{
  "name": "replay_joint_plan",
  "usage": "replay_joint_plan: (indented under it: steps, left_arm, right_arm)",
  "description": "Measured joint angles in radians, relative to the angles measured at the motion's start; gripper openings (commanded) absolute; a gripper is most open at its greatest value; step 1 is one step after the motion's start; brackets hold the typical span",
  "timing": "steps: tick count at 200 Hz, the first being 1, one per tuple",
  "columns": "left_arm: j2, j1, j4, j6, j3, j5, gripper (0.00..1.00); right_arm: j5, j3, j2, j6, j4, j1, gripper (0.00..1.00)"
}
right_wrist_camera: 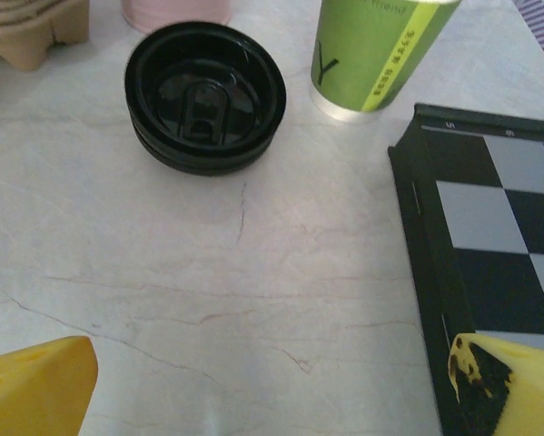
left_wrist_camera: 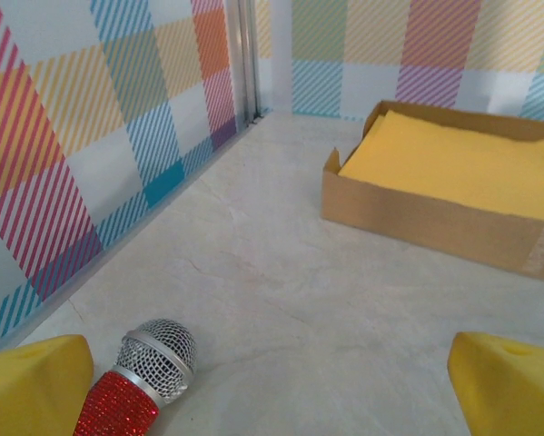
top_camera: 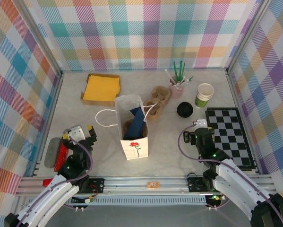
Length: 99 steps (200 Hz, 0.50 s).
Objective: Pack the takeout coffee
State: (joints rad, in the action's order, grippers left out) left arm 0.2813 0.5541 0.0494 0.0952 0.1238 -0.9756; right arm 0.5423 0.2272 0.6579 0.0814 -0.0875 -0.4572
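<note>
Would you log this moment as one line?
left gripper open, empty | right gripper open, empty | black lid on table, beside lidless green cup | paper bag upright

A pale, marble-veined counter [top_camera: 172, 142] was seen. Toward its far left, an open cardboard box [top_camera: 101, 89] filled with yellow sheets was set. Near the middle, a white paper bag [top_camera: 134, 127] printed with a rose was stood upright, and a brown pulp cup carrier [top_camera: 156, 100] was placed just behind it to the right. Further right, a pink pot [top_camera: 176, 89] of green and white sticks, a lidless green cup [top_camera: 203, 95] and a black lid [top_camera: 184, 109] were set near one another, none touching. A chessboard [top_camera: 228, 137] was laid flat along the right edge. At the near left, a red glitter microphone [top_camera: 62, 153] was laid beside a grey oblong item [top_camera: 51, 152].
</note>
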Motion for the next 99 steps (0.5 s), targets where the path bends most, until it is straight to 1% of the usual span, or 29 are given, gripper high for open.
replay_joint_plan:
  steps: [19,43,99]
  left_arm:
    - [-0.049,0.0,0.0,-0.014,-0.006,-0.006,1.0]
    - [-0.058,0.0,-0.03,-0.041,-0.02,-0.006,1.0]
    - [-0.058,0.0,-0.138,-0.114,-0.086,-0.006,1.0]
  right_arm:
    - [0.008,-0.021,-0.024,-0.005,0.046,0.0,0.99]
    - [0.02,-0.053,-0.044,-0.034,0.141,0.006,0.99]
    - [0.038,-0.129,0.001,-0.123,0.382,0.013,0.99]
